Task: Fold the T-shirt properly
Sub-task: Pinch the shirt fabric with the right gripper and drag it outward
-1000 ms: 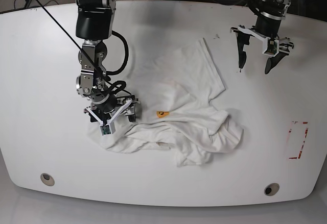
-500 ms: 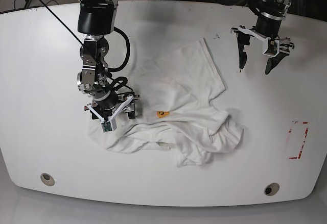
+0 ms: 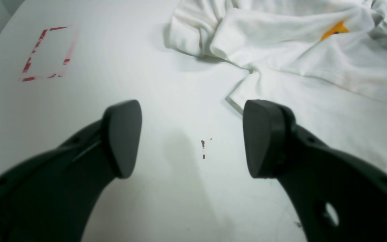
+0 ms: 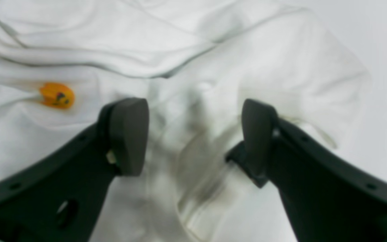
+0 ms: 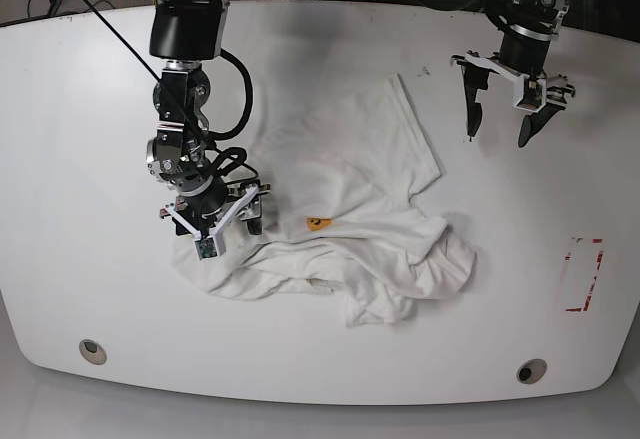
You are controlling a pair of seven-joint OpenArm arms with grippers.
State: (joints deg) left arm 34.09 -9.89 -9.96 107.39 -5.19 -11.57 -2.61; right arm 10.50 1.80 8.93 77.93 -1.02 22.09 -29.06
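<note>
The T-shirt point(image 5: 350, 229), white, crumpled and bunched with a small orange patch of print showing, lies directly beneath and between the spread jaws of the right gripper point(image 4: 193, 134), which pinch nothing, and well apart from the left gripper point(image 3: 191, 137), whose jaws stand spread over the bare white table point(image 3: 166, 101).

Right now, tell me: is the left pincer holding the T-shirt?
No. The left pincer stands open over the bare table, with the T-shirt lying apart beyond it.
</note>
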